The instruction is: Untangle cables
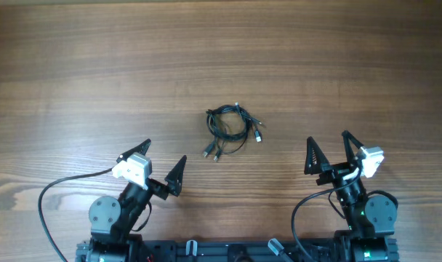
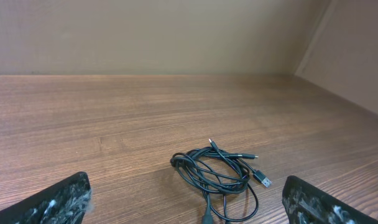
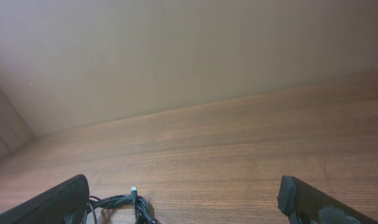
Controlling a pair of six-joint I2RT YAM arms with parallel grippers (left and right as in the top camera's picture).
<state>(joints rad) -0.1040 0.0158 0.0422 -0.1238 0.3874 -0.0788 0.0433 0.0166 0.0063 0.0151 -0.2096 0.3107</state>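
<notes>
Overhead view.

Entry one: thin black flexible cables [image 1: 230,129], several, gathered in one loose coil of overlapping loops. Small plug ends, some silvery, poke out toward the arms and toward the right edge. Location: about the middle of the matte brown wood-grain bench [image 1: 97,58], somewhat nearer the edge where the arms stand than the far edge.

Entry two: left claw [image 1: 165,151], black pointed fingers on a white mount. Spread wide and holding nothing, it is well apart from the coil, toward the near left corner.

Entry three: right claw [image 1: 327,137], same build, spread wide and empty, toward the near right corner.

Step in hand, as judged: the very start, with no cable gripped or separated. The next move likely calls for one claw to pin the coil while the other pinches a free plug end. The cords are far thinner than the fingers, so the closing must be fine.
</notes>
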